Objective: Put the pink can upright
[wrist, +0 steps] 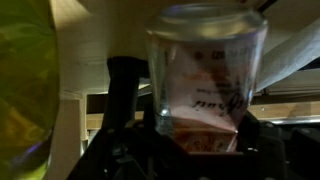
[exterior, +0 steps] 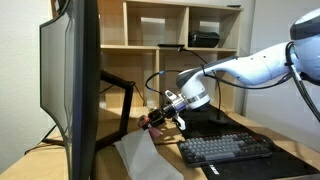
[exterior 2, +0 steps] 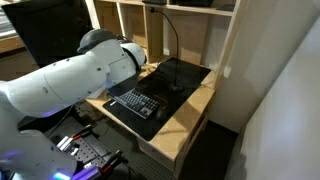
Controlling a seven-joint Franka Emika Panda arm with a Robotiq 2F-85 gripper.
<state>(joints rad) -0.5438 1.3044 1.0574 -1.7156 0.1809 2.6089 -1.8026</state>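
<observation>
Pink can in my grip, low over the bench beside the monitor.

My end effector [exterior: 162, 113] is clamped on the pink can [exterior: 153, 120], gripping it across its body, I judge so that turning my wrist will bring it vertical and set its base on the bench [exterior: 300, 160]. In the wrist view the can fills the middle between my dark fingers [wrist: 122, 110]. I cannot tell whether it touches the bench. My arm reaches in nearly level above the keyboard [exterior: 225, 148], wrist bent down toward the monitor [exterior: 70, 80].
</observation>
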